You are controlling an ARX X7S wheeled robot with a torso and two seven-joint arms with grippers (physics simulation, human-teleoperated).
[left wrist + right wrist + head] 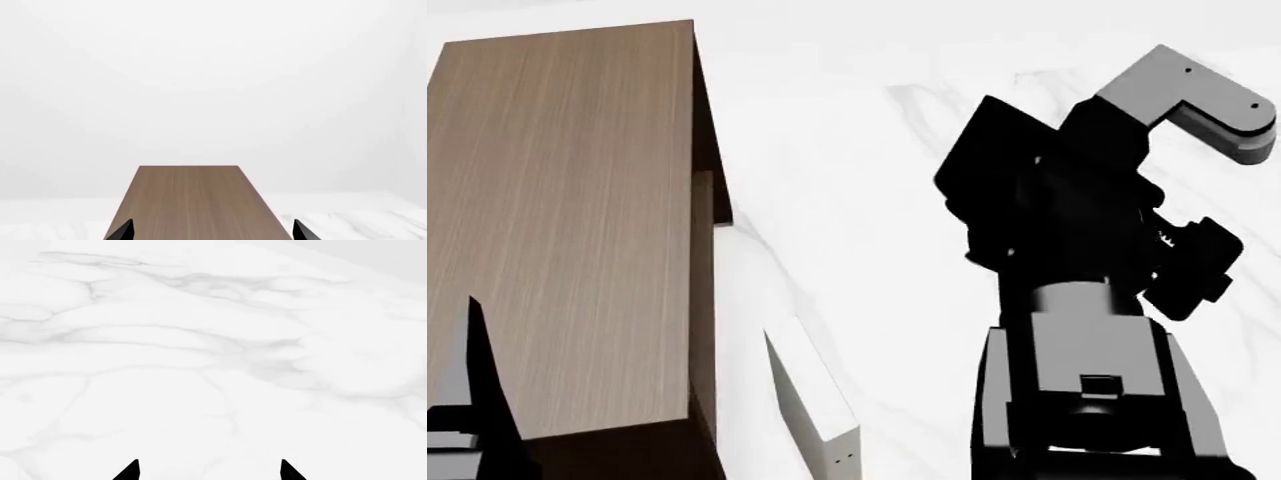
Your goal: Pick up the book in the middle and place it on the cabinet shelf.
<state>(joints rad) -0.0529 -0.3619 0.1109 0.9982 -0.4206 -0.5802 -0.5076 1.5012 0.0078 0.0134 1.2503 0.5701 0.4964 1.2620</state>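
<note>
The dark grey book is not in view in any frame. The cabinet shelf (561, 220) stands at the left of the head view, with a light-brown flat top and a dark brown side. Its top also fills the lower middle of the left wrist view (190, 200). My left gripper (212, 232) is open and empty, hovering over the near end of the cabinet top. One of its dark fingers (478, 370) shows at the head view's bottom left. My right gripper (209, 472) is open and empty above bare white marble.
A white book with small dots (814, 405) stands on edge beside the cabinet's right side. My right arm (1068, 260) bulks large at the right of the head view. A white marble surface (854, 150) spreads between cabinet and arm.
</note>
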